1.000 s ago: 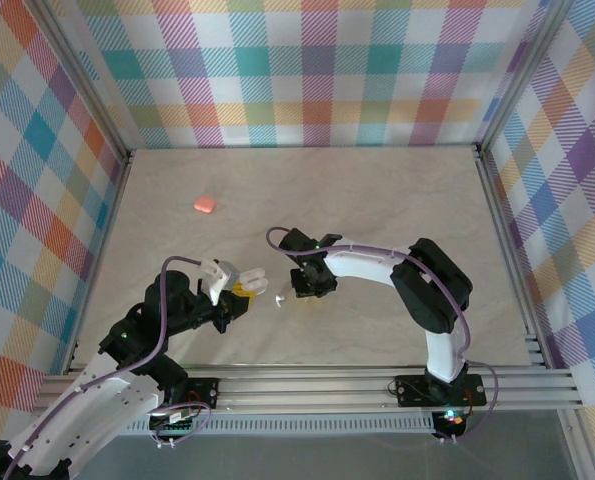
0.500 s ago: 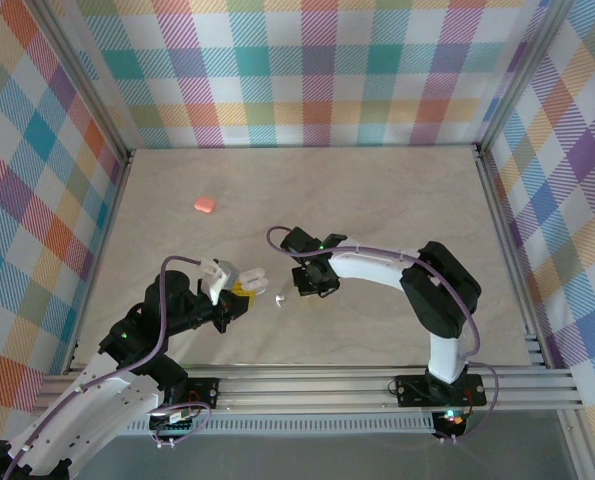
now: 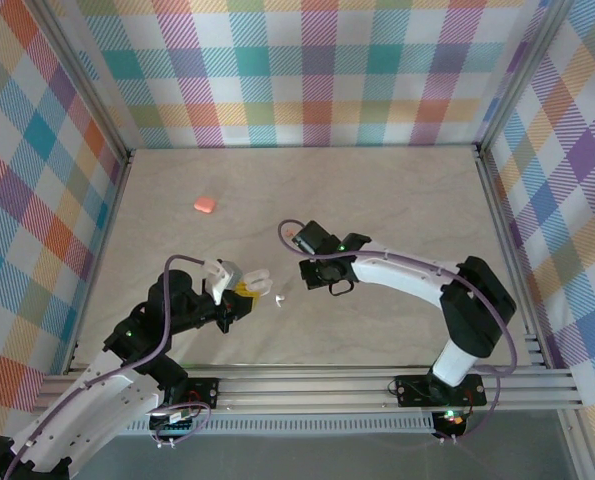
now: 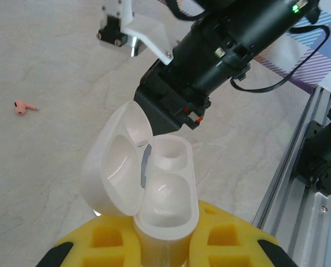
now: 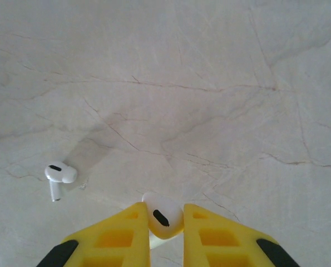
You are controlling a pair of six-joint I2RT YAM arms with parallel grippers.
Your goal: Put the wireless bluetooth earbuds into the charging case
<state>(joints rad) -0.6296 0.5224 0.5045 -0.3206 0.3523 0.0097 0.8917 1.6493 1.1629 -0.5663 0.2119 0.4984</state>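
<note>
- Firstly, the right gripper [image 5: 162, 216]: its yellow fingers [image 5: 115, 236] were clamped on the held white earbud [image 5: 161, 214], dark vent facing the wrist camera, well above the tabletop [image 5: 221, 83].
- The left gripper [image 4: 165, 247] was closed on the base of the white charging case [image 4: 166, 214], which stood upright with its lid [image 4: 115, 172] swung open to the left of that view.
- Case contents: two wells [image 4: 168, 156] in the body, both empty. The lid's hollows were also empty.
- Count, white earbuds: two. One was in the right gripper. The loose white earbud [image 5: 58, 177] lay on its side on the tabletop, left of that gripper in the right wrist view and apart from it.
- Count, pink: one pink earbud [image 4: 23, 105] seen, lying on the tabletop well apart from the open case.
- Count, cases: two. The pink case [image 3: 205, 204] sat on the far left of the table as one rounded lump, well apart from both grippers.
- View comparison: the left wrist view resolved the wells, while the top view was too coarse for them. The right wrist view gave the clamped earbud's vent.
- The left wrist view put the right arm's black wrist [image 4: 221, 50] above and beyond the open lid.
- The top view placed the two grippers near each other, not touching, with the loose white earbud on the table roughly between them.
</note>
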